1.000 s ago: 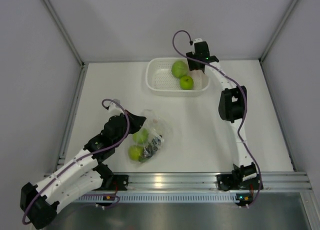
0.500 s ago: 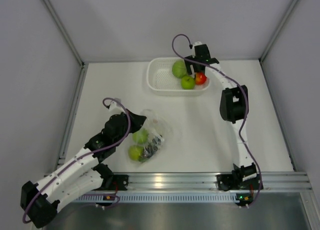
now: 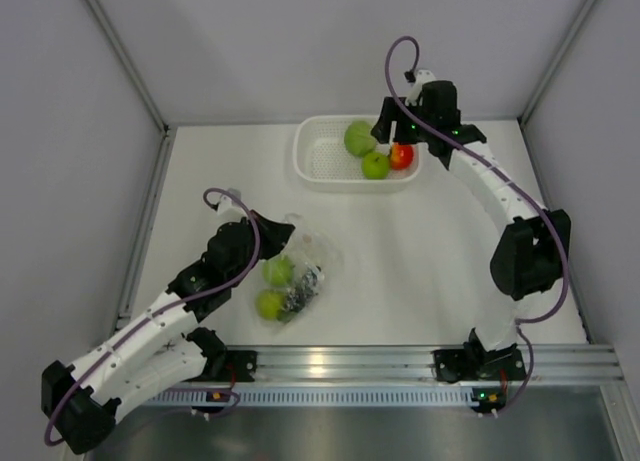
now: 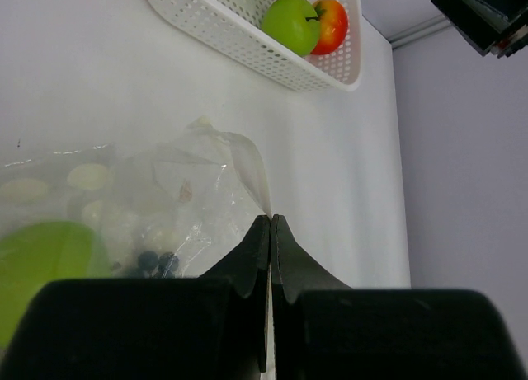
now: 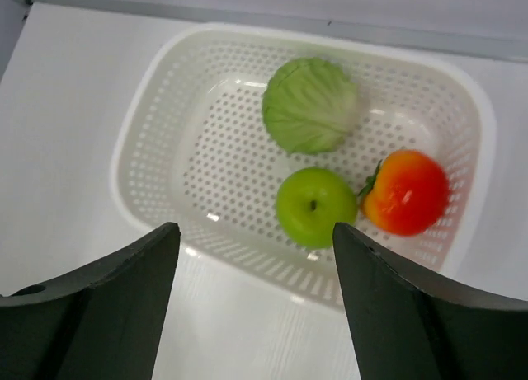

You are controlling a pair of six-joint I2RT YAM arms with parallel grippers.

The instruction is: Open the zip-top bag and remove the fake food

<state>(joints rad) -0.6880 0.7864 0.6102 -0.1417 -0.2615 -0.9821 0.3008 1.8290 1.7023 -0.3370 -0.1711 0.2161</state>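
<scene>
The zip-top bag [image 3: 305, 269] lies on the table near the left arm, holding two green fruits [image 3: 278, 272] and a dark grape bunch [image 3: 300, 299]. My left gripper [image 3: 280, 243] is shut on the bag's edge; in the left wrist view its jaws [image 4: 271, 220] pinch the clear plastic [image 4: 165, 194]. My right gripper [image 3: 396, 131] hovers open and empty over the white basket's [image 3: 318, 159] far right end. In the right wrist view [image 5: 256, 232] a pale green ball [image 5: 309, 105], a green apple [image 5: 316, 207] and a red-yellow apple [image 5: 406, 192] lie in the basket.
The white perforated basket [image 5: 148, 124] stands at the back of the table, near the rear wall. Metal frame rails run along both sides, and an aluminium rail with the arm bases runs along the near edge.
The red-yellow apple now lies in the basket, let go by my right gripper, which has risen as its elbow swung out. The left gripper still holds the bag.
</scene>
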